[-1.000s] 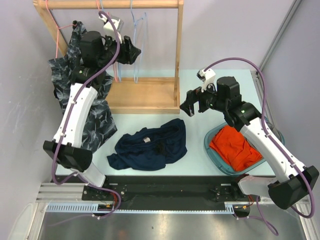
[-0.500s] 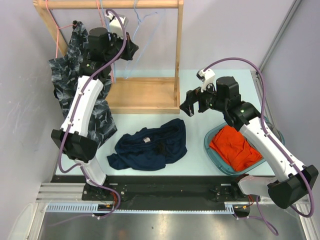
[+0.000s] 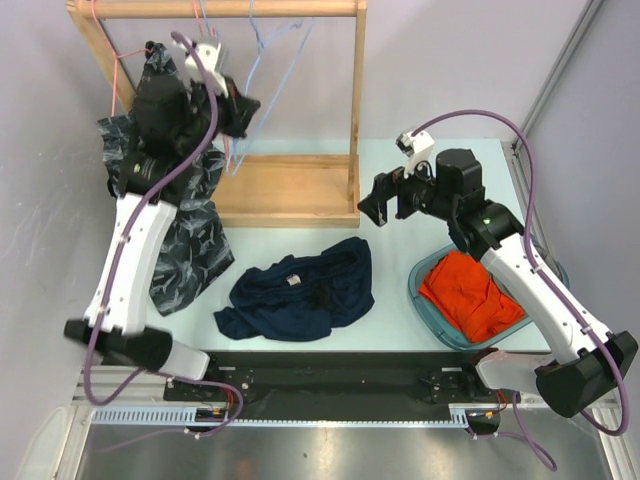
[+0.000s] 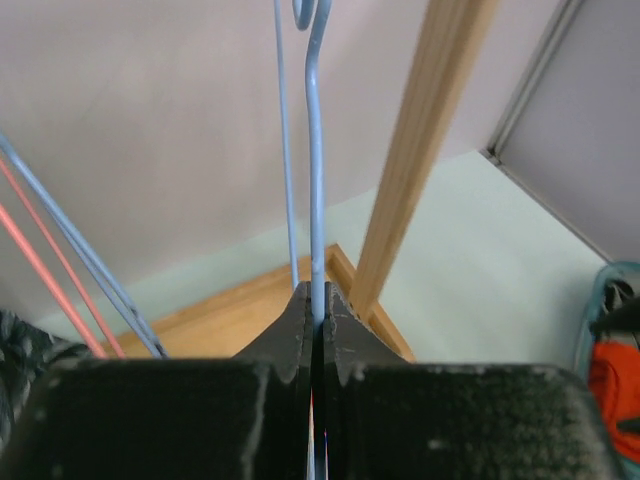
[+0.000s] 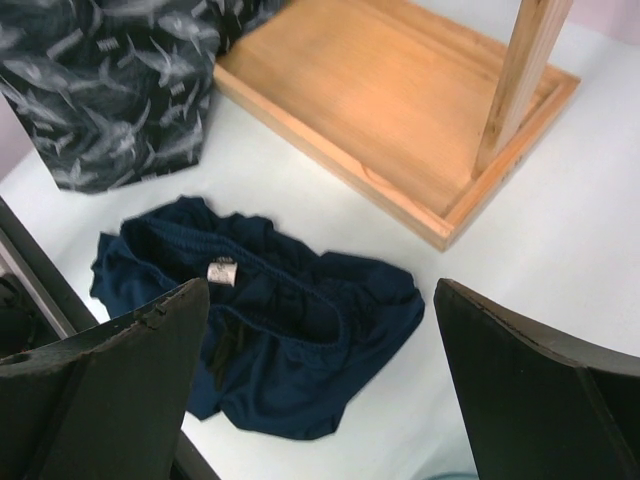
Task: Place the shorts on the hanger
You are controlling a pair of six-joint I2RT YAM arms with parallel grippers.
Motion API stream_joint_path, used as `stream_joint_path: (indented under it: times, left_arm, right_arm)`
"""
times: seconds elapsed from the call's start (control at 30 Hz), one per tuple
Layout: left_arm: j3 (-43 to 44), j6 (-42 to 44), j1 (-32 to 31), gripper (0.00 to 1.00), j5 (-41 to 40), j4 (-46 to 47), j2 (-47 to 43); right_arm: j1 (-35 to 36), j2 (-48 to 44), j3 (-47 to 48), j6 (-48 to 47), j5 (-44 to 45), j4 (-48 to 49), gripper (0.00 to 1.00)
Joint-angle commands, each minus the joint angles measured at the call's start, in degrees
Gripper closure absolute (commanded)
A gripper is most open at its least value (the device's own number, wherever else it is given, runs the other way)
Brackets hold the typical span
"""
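Observation:
The navy shorts lie crumpled on the table in front of the rack, their white label facing up; they also show in the right wrist view. The light-blue hanger hangs tilted from the rack's top rail. My left gripper is raised up by the rack. In the left wrist view it is shut on the hanger's thin wire. My right gripper hovers wide open above the table, right of the rack. Its fingers frame the shorts from above, well apart from them.
The wooden rack has a base tray, a right post and a top rail. Pink hangers and a dark leaf-print garment hang at its left. A teal basket holding an orange garment stands at the right.
My left gripper has shut on the light-blue hanger and moved up and to the left, tilting the hanger. The right arm has barely shifted.

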Motion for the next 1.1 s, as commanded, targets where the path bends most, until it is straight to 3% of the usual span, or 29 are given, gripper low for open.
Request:
stream_joint_path:
  times: [0.0,0.2,0.27,0.37,0.5,0.63,1.0,1.07]
  left_arm:
    - [-11.5,1.1,-2.2,1.00,-0.1,-1.5,-9.7]
    - [-29.8,2.8,-6.1,1.00,-1.2,-5.6,-21.8]
    - [-35.9,1.1,-7.6,1.00,-0.8,-5.4,-25.8]
    - [-41.3,-3.6,-11.2,0.99,-6.3,-3.6,-28.9]
    - [-45.5,-8.7,-18.8,1.00,-19.2,-1.6,-30.1]
    - [-48.8,-12.3,-21.8,1.00,-24.9,0.9,-30.4]
    - [-54.4,-10.6,-29.8,1.00,-31.7,9.9,-32.1]
    - [-54.5,-10.5,-30.0,1.00,-31.9,10.1,-31.2]
  right_arm:
    - [-0.2,-0.3,3.9,2.3,0.4,6.4,0.00]
    - [0.2,0.4,4.3,9.4,-0.3,13.5,0.04]
    - [1.1,0.9,4.3,11.4,-0.3,16.5,0.05]
    - [3.7,1.9,4.2,14.7,-0.6,19.7,0.07]
    - [8.7,4.2,4.2,17.5,-0.3,21.9,0.08]
    - [12.9,7.3,4.2,21.1,1.6,23.8,0.12]
    - [15.5,13.6,4.3,34.2,5.9,28.9,0.24]
    - [15.9,14.7,4.3,36.5,5.6,30.4,0.30]
